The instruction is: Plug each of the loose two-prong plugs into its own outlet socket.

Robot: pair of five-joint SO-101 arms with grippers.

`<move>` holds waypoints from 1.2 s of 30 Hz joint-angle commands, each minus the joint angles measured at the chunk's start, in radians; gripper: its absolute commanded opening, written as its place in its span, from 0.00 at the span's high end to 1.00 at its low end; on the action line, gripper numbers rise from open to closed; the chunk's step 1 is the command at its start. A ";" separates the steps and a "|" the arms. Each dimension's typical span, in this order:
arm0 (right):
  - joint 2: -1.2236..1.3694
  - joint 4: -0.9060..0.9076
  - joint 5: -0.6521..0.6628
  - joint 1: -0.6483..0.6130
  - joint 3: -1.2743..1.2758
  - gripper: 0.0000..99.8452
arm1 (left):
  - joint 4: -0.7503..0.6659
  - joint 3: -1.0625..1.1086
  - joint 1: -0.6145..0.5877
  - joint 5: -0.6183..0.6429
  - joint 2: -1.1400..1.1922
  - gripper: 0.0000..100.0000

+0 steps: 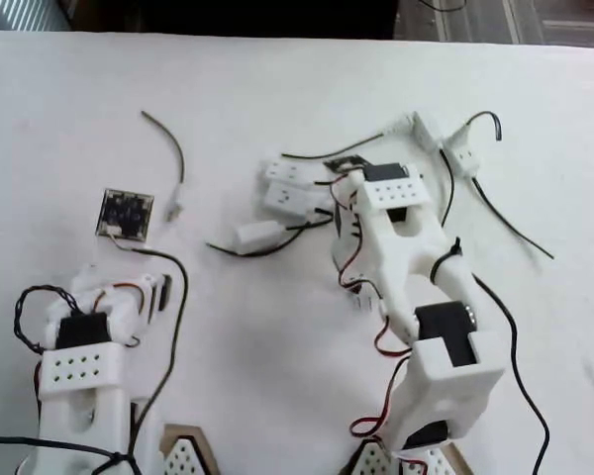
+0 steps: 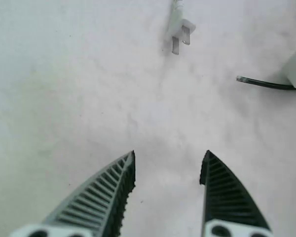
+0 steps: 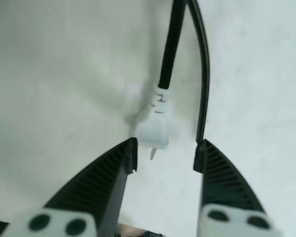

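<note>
Near the table's (image 1: 69, 89) front-left corner the left gripper (image 2: 168, 158) hangs low, fingers spread with nothing between them. It is aimed, I judge, at the small white plug (image 2: 180, 30) lying flat ahead, prongs toward it and well apart. Toward the table's middle sit the white outlet sockets (image 1: 287, 188). Just beside them the right gripper (image 3: 166, 145) is spread too, flanking a second plug (image 3: 155, 126) on a black cord (image 3: 170, 44) but not closed on it — probably lined up so that closing pinches the plug body. Both plugs lie loose, not yet in a socket.
</note>
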 commanded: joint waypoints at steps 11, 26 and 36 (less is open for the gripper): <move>0.074 -0.061 0.000 0.028 -0.041 0.85 | -0.018 -0.006 0.001 -0.008 -0.021 0.78; 0.087 -0.079 -0.098 -0.061 -0.043 0.95 | -0.018 -0.006 0.001 -0.008 -0.021 0.78; 0.088 -0.079 -0.089 -0.145 -0.043 0.98 | -0.018 -0.006 0.001 -0.008 -0.021 0.78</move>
